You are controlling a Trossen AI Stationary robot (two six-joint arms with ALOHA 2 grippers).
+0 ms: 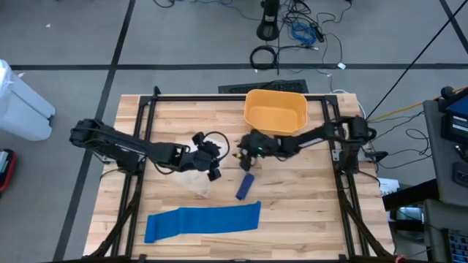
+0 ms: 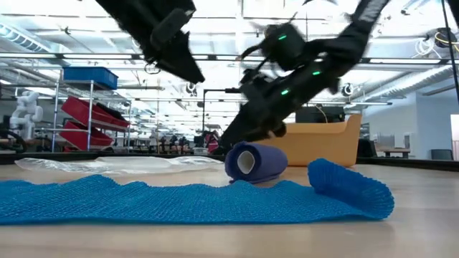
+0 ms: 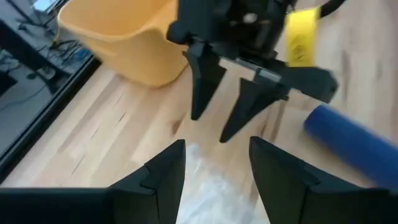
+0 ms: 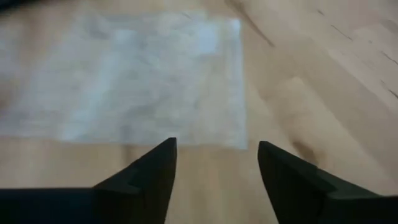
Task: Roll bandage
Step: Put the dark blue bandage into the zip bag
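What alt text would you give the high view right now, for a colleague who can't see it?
Both hands, the left hand and right hand, hang open and empty over mid-table, with a rolled blue bandage lying just in front of them. A flat blue bandage strip lies along the near edge, a clear plastic sheet under the left hand, a yellow bin behind.

On the table [image 1: 307,204], the unrolled bandage [image 1: 203,221] lay along the near edge. The rolled bandage [image 1: 246,186] sat just behind its right end. The tub [image 1: 275,111] stood at the far edge, with the plastic sheet [image 1: 196,180] left of the roll.
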